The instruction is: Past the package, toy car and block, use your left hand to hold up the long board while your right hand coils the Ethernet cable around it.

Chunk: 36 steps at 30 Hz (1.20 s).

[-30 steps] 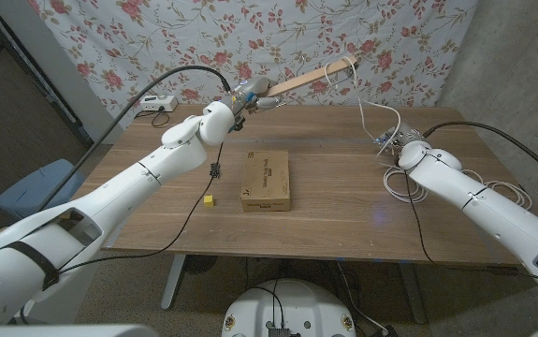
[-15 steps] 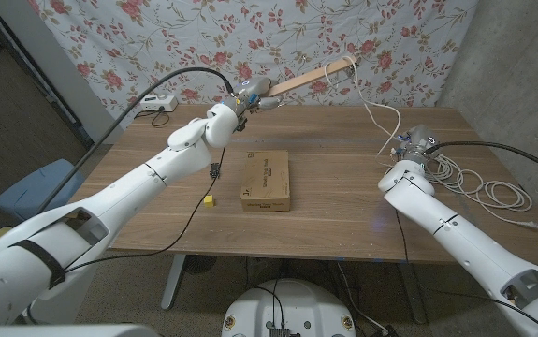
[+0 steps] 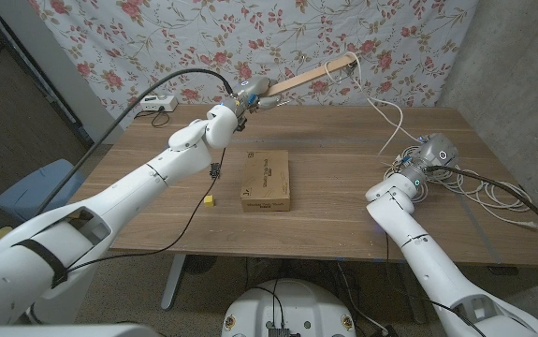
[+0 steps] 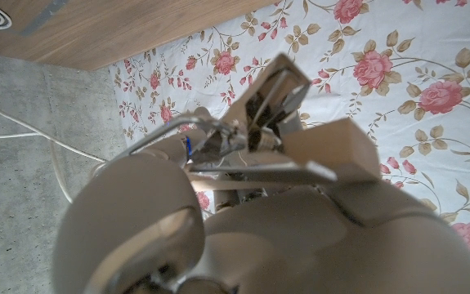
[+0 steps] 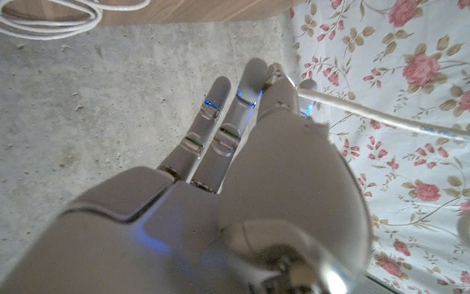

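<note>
- Left hand point(image 3: 247, 96) is up past the worktop's point(image 3: 343, 197) far edge, gripping the lower end of the long board point(image 3: 304, 78). Board is off the worktop, slanting up and to the robot's right against the floral backdrop point(image 3: 156, 42).
- In the left wrist view the left hand point(image 4: 218, 220) has fingers clamped around the board point(image 4: 333, 147); the board's end is seen end-on, flowered cloth point(image 4: 431, 73) behind.
- Ethernet cable point(image 3: 385, 110), white, hangs from the board's top end point(image 3: 348, 62), drops in a loose curve toward the right wrist point(image 3: 434, 150). Cannot tell how many turns sit on the board.
- Rest of the cable lies in a loose pile of loops point(image 3: 479, 187) on the right side of the worktop, spreading to the right edge.
- Right hand point(image 5: 243, 106): in the right wrist view the fingers are stretched out nearly straight and close together, and a white strand point(image 5: 382, 118) crosses just beside the fingertips. Cannot tell whether it is pinched or merely touching, so grip state unknown. In the head view the hand is in view but its fingers are hidden behind it.
- Cardboard package point(image 3: 266, 181) lies flat mid-worktop.
- Small yellow block point(image 3: 210, 200) sits just to the left of the package, apart from it.
- Small dark toy car point(image 3: 216, 169) is near the left forearm, further back than the block.
- White box with a cable point(image 3: 157, 104) sits at the far left corner of the worktop.
</note>
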Motion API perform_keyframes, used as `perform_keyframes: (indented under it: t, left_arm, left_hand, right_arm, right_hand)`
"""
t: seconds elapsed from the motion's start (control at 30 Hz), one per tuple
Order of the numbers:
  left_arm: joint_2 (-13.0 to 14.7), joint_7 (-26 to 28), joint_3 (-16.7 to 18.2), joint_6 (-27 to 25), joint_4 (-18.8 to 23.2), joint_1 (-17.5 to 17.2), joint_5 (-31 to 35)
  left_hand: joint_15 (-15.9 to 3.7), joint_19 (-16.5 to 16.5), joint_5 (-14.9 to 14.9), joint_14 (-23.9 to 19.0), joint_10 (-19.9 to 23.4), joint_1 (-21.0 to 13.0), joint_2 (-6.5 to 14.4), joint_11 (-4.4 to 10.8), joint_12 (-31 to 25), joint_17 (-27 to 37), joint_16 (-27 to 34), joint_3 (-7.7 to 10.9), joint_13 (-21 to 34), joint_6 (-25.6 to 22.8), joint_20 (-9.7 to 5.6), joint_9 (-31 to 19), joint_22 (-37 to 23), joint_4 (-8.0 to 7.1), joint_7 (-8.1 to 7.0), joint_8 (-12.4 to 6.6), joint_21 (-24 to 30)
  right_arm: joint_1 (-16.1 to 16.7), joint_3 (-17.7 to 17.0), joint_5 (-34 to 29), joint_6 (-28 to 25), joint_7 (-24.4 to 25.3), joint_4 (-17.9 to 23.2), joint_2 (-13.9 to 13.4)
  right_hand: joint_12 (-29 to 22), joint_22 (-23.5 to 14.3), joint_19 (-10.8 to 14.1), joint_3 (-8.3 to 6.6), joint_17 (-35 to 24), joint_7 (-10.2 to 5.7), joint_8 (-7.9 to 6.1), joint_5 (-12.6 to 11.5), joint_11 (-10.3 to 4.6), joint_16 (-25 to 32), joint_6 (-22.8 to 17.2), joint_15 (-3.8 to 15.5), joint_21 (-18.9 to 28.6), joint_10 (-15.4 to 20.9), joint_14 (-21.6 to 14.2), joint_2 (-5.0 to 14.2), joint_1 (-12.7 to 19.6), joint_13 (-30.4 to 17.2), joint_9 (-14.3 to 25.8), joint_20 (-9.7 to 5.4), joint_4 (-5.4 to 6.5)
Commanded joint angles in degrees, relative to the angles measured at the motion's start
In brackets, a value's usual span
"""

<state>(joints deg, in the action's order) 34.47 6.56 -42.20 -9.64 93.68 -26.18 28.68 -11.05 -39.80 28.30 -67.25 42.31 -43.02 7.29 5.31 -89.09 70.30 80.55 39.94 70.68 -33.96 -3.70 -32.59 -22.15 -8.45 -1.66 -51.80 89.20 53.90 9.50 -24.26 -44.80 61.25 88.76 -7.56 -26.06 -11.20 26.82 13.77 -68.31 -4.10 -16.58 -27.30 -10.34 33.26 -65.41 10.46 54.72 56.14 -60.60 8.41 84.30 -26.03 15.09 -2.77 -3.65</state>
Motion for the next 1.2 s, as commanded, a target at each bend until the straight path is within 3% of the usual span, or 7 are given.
perform_keyframes:
  t: [0.03, 0.23, 0.53, 0.6, 0.7, 0.93, 1.2]
  left_arm:
    - [-0.71, -0.17, -0.65, 0.91, -2.31, 1.3, -0.46]
    - [-1.29, -0.09, -1.1, 0.35, -3.04, 1.73, -0.16]
    - [-2.89, 1.63, -1.75, 0.84, -5.22, 2.45, -0.38]
    - [-3.17, 1.72, -1.98, 1.24, -5.85, 2.74, -0.55]
    - [-3.41, 1.94, -2.22, 1.66, -6.42, 3.02, -0.66]
    - [-3.72, 1.69, -2.71, 2.25, -7.45, 3.72, -0.97]
    - [-4.31, 1.18, -3.56, 4.06, -9.76, 5.36, -1.12]
  left_hand:
    - [-0.09, -0.61, -0.09, 0.05, 0.4, 0.2, 2.01, -0.06, -0.5, 0.1, 0.53, -0.11, 0.23, -0.42, -1.75, 0.07, -0.1, -0.1, -0.08, -0.27, 0.17]
    - [-0.16, -0.58, -0.12, 0.1, 0.42, 0.16, 2.02, -0.18, -0.5, 0.1, 0.66, -0.13, 0.24, -0.32, -1.67, 0.09, -0.2, -0.11, -0.13, -0.39, 0.22]
    - [-0.42, -1.02, -0.17, -0.16, 0.52, 0.01, 2.26, -0.09, -0.52, 0.08, 0.95, -0.05, 0.24, -0.14, -1.92, 0.08, -0.04, -0.07, 0.26, -0.62, 0.22]
    - [-0.48, -1.04, -0.19, -0.16, 0.59, -0.01, 2.28, -0.03, -0.53, 0.08, 0.97, -0.05, 0.23, -0.08, -2.0, 0.0, 0.01, -0.07, 0.31, -0.7, 0.19]
    - [-0.52, -1.05, -0.22, -0.15, 0.61, -0.04, 2.29, -0.01, -0.53, 0.08, 1.02, -0.04, 0.24, -0.18, -2.01, 0.13, -0.09, -0.07, 0.39, -0.72, 0.25]
    - [-0.51, -1.11, -0.29, -0.12, 0.65, -0.08, 2.29, 0.06, -0.53, 0.08, 1.14, -0.05, 0.25, -0.1, -2.12, 0.22, -0.1, -0.09, 0.37, -0.82, 0.24]
    - [-0.55, -0.87, -0.36, 0.2, 0.56, -0.1, 2.23, 0.07, -0.5, 0.11, 1.21, -0.09, 0.25, -0.15, -2.01, 0.35, -0.43, -0.13, 0.2, -1.01, 0.33]
  right_arm:
    - [1.75, -27.52, -49.69, 32.49, 2.75, -1.79, 33.51]
    - [5.23, -24.69, -51.76, 34.91, 2.75, 2.84, 33.51]
    - [9.9, -21.6, -59.61, 41.71, 2.75, 8.66, 33.51]
    - [10.82, -20.05, -61.0, 41.79, 2.75, 9.93, 31.99]
    - [12.08, -16.54, -61.74, 40.7, 2.75, 11.98, 27.79]
    - [11.84, -6.74, -61.1, 36.12, 2.75, 15.3, 13.63]
    - [4.87, 4.33, -56.12, 32.23, 2.75, 14.41, -1.61]
  right_hand:
    - [0.18, -0.16, -0.35, 0.41, -0.24, 0.42, 0.25, -0.45, 5.6, -0.2, -0.44, 2.48, 0.47, 6.93, -0.69, 0.47, 0.2, -3.83, 0.29, -8.73, 0.09]
    - [0.28, -0.17, -0.5, 0.6, -0.25, 0.37, 0.34, -0.46, 5.58, -0.32, -0.39, 2.52, 0.57, 7.02, -0.71, 0.58, 0.33, -3.86, 0.38, -8.76, 0.17]
    - [0.44, -0.18, -0.81, 0.93, -0.27, 0.18, 0.48, -0.48, 5.29, -0.51, -0.46, 2.51, 0.73, 6.95, -0.76, 0.69, 0.49, -4.09, 0.45, -8.8, 0.33]
    - [0.5, -0.18, -0.88, 1.02, -0.28, 0.06, 0.51, -0.49, 5.1, -0.55, -0.48, 2.53, 0.77, 6.9, -0.77, 0.71, 0.54, -4.15, 0.47, -8.81, 0.37]
    - [0.56, -0.19, -1.01, 1.17, -0.31, -0.16, 0.55, -0.49, 5.03, -0.63, -0.59, 2.55, 0.83, 6.88, -0.75, 0.69, 0.6, -4.24, 0.47, -8.82, 0.41]
    - [0.66, -0.2, -1.15, 1.38, -0.34, -0.48, 0.67, -0.52, 4.77, -0.74, -0.52, 2.56, 0.94, 6.84, -0.75, 0.71, 0.71, -4.37, 0.49, -8.83, 0.49]
    - [0.79, -0.21, -1.24, 1.65, -0.37, -0.75, 0.75, -0.57, 4.59, -0.91, -0.67, 2.59, 1.15, 6.83, -0.73, 0.78, 0.84, -4.56, 0.52, -8.81, 0.63]
